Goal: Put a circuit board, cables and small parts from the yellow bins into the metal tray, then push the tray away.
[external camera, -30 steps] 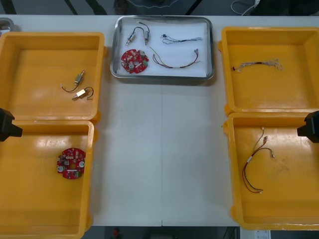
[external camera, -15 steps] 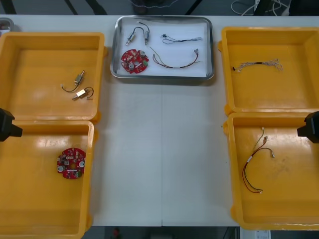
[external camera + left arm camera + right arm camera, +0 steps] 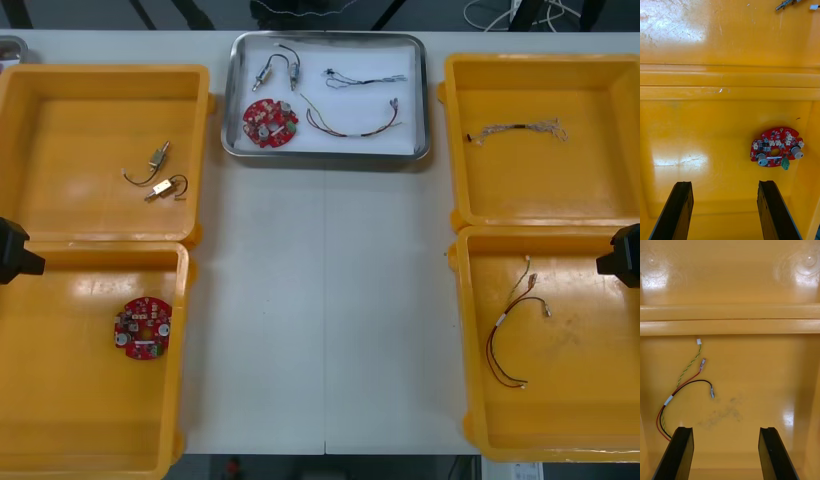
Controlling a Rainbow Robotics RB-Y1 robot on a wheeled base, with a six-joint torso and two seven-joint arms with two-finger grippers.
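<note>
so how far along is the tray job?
Looks finished. The metal tray sits at the far edge of the table holding a red circuit board, cables and small metal parts. Nothing in hand: left gripper open over the near left yellow bin, right gripper open over the near right yellow bin. Nothing visibly left to do.

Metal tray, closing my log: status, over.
Left gripper open over near left bin, right gripper open over near right bin. Metal tray loaded, at table's far edge. Nothing blocking it.

No change seen: left pincer [image 3: 724, 187], right pincer [image 3: 725, 432], metal tray [image 3: 325, 157] all placed as before.
</note>
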